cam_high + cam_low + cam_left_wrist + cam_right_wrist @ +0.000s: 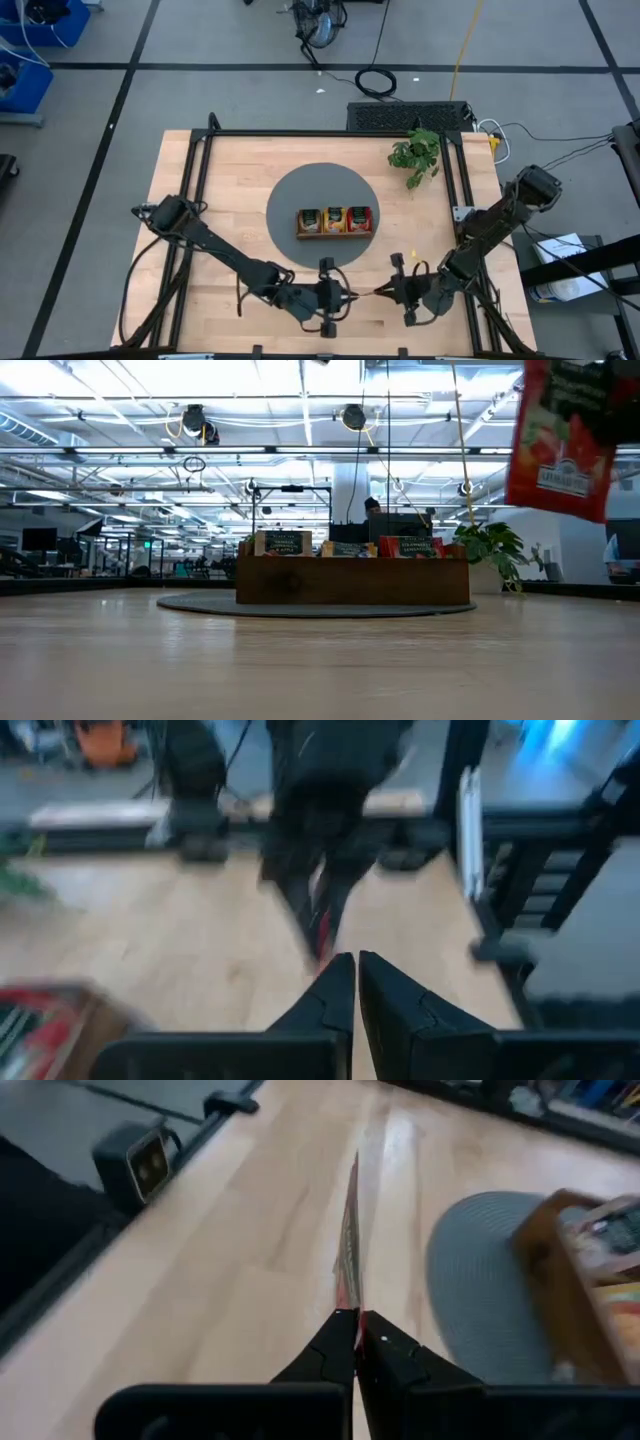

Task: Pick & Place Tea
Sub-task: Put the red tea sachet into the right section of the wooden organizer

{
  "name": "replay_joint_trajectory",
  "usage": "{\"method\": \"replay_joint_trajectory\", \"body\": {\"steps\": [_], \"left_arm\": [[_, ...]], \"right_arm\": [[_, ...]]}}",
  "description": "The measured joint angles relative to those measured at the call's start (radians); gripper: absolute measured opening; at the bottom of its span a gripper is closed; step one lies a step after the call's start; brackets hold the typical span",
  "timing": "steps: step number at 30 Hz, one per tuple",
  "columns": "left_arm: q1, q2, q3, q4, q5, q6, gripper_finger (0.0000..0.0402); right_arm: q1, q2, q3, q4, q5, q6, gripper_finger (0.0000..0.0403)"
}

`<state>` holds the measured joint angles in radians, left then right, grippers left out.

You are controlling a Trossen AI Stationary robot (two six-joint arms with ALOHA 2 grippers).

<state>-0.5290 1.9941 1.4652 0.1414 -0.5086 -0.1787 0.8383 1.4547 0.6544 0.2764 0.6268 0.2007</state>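
Observation:
A red tea sachet [350, 1230] shows edge-on ahead of my right gripper [356, 1318], which is shut on it near the table's near edge [382, 292]. In the low view the sachet [560, 440] hangs high above the tabletop, tilted. My left gripper [356, 960] is shut and points at the right gripper from the left [350, 295], its tips just short of the sachet [322, 932]. Whether it touches, I cannot tell. The brown wooden tray [335, 234] sits on a round grey mat [290, 200] and holds dark, orange and red sachets standing in its three compartments. My right gripper pinches the red sachet between its two fingers at one edge [352, 1308]. The fingers come roughly level from the table's right, and the sachet sticks out ahead of them along their line. It is lifted clear of the table [560, 480].
A small green plant [418, 155] stands at the far right of the table. The tray [350, 585] and mat lie in the middle, beyond both grippers. Bare wood lies left and right of the mat. A black frame borders the tabletop [330, 132].

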Motion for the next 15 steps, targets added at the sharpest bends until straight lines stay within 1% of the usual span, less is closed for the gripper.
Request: {"method": "replay_joint_trajectory", "body": {"steps": [4, 8, 11, 15], "left_arm": [[0.005, -0.007, -0.002, -0.078, 0.015, -0.051, 0.0027], [0.013, 0.012, -0.001, -0.094, 0.038, -0.034, 0.0037], [0.008, 0.034, -0.002, -0.076, 0.038, 0.034, 0.0071], [0.002, 0.036, -0.002, -0.059, 0.029, 0.058, 0.0146]], "right_arm": [[0.005, 0.008, 0.003, 0.0, 0.008, -0.04, 0.0], [0.019, 0.007, 0.002, 0.04, 0.057, -0.071, 0.0], [0.022, 0.007, 0.003, 0.081, 0.056, -0.099, 0.0], [0.021, 0.007, 0.003, 0.093, 0.059, -0.127, 0.0]]}}
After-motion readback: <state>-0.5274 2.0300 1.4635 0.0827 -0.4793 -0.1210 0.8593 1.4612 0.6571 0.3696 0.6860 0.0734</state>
